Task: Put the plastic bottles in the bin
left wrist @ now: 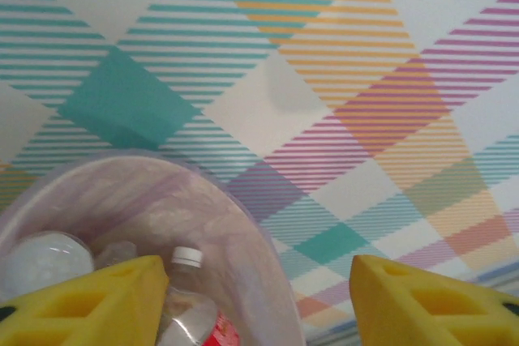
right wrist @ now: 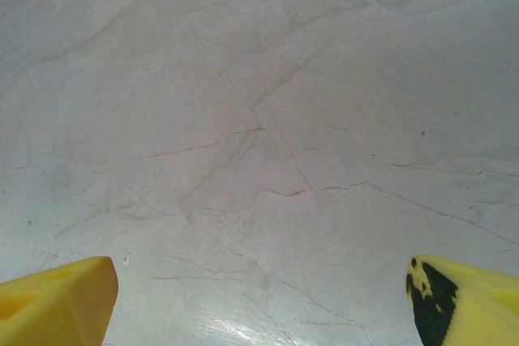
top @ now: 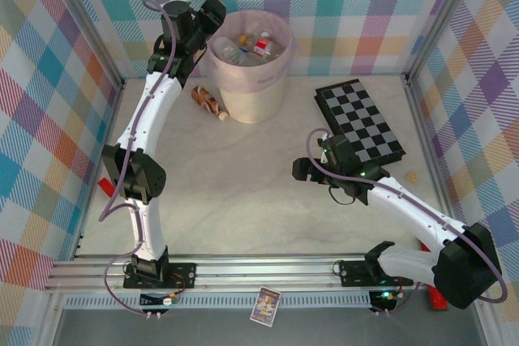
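Just below the wide, empty left fingers (left wrist: 97,301) the bin (left wrist: 154,200) holds several plastic bottles (left wrist: 190,313); the right fingers (right wrist: 57,297) spread wide over the bench (right wrist: 259,119).

bin (left wrist: 162,200): cut off at bottom edge | bottle (left wrist: 190,313): partly behind left fingers (left wrist: 89,305) | card (top: 265,306): print unreadable

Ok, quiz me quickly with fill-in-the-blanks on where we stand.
1. The left gripper is ___ at the rim of the bin, holding nothing.
2. A brown bottle lies on the table beside the ___.
3. The right gripper, fingers apart, looks down at bare ___.
Missing words: open; bin; table.
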